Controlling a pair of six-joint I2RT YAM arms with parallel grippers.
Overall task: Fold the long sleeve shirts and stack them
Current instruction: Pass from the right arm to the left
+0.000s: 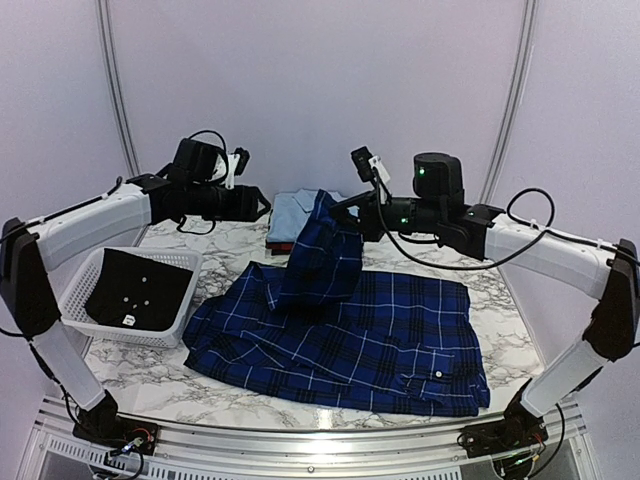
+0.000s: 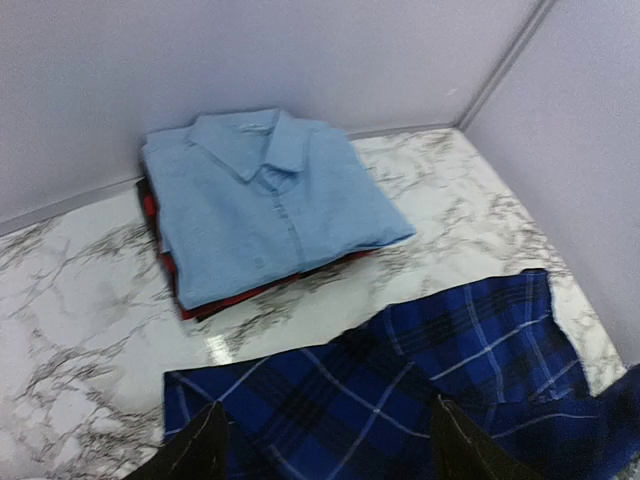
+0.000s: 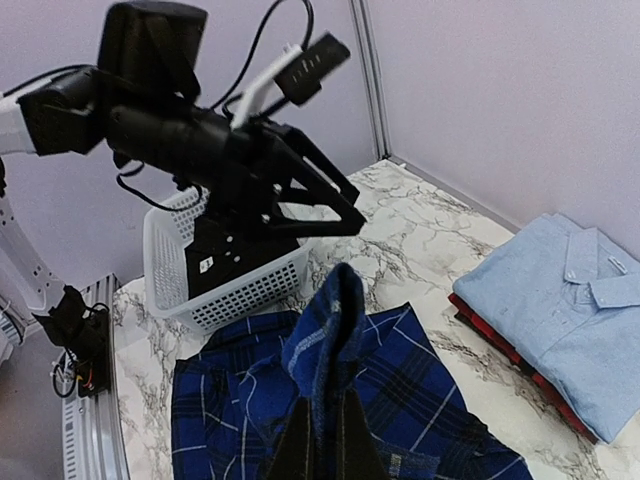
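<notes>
The navy blue plaid shirt (image 1: 350,335) lies spread on the marble table. My right gripper (image 1: 340,207) is shut on a fold of it and holds that part up above the rest; in the right wrist view the cloth (image 3: 335,320) rises from between the closed fingers (image 3: 300,450). My left gripper (image 1: 258,205) is open and empty, hovering over the shirt's far edge (image 2: 400,390) with its jaws wide apart. The plain light blue shirt (image 2: 265,200) lies folded on top of the folded red-and-black plaid shirt (image 2: 190,300) at the back of the table.
A white slotted basket (image 1: 75,290) holding a black garment (image 1: 135,285) stands at the left. Walls close in the back and the right side. The left arm (image 3: 220,150) reaches across in front of the right wrist camera.
</notes>
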